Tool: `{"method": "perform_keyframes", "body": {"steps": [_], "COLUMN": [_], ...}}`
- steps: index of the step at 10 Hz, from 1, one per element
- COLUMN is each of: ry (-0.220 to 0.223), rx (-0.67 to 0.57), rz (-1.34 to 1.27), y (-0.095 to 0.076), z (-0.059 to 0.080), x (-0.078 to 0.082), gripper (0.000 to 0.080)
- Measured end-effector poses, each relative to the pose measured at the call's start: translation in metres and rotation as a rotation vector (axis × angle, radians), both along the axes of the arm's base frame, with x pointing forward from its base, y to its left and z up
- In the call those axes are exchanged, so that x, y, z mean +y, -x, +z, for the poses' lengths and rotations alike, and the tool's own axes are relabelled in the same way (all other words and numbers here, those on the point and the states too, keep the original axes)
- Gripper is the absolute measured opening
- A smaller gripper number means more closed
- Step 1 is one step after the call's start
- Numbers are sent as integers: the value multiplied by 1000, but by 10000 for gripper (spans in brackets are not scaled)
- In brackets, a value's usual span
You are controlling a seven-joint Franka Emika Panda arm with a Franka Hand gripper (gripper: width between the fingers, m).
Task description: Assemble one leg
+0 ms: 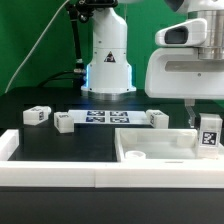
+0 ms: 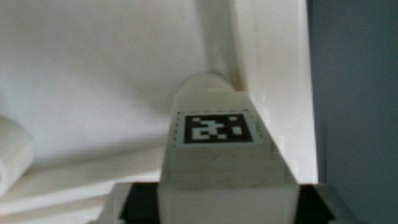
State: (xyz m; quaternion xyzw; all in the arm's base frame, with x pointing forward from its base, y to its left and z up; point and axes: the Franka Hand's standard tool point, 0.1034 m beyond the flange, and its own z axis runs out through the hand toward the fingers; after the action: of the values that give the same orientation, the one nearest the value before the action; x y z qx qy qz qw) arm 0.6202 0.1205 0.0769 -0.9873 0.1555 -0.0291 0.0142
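Observation:
My gripper [image 1: 206,120] is shut on a leg [image 1: 208,136], a small white peg with a black-and-white tag facing the camera. It holds the leg upright over the right end of the large flat white square piece [image 1: 150,147]. In the wrist view the leg [image 2: 217,140] runs out from between the dark fingers [image 2: 143,202] of the gripper [image 2: 222,208], its tip close to a white wall of that piece [image 2: 107,80]. Three more legs lie on the black table: two at the exterior view's left [image 1: 37,116] [image 1: 64,122] and one just right of the marker board.
The marker board [image 1: 105,118] lies flat behind the square piece, in front of the robot base [image 1: 108,65]. Long white border rails [image 1: 60,178] run along the table's front and left edge.

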Motion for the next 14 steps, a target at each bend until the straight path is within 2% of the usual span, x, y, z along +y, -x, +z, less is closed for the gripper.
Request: {"method": "perform_keyframes", "body": {"steps": [4, 10, 13, 14], "ry": [-33, -68, -98, -99], "rx": [17, 47, 66, 66], "rz": [-561, -1224, -1455, -1460], "y": [2, 4, 4, 4], "z": [-2, -1, -1, -1], "x": [-3, -3, -2, -2], "gripper": [291, 291, 291, 291]}}
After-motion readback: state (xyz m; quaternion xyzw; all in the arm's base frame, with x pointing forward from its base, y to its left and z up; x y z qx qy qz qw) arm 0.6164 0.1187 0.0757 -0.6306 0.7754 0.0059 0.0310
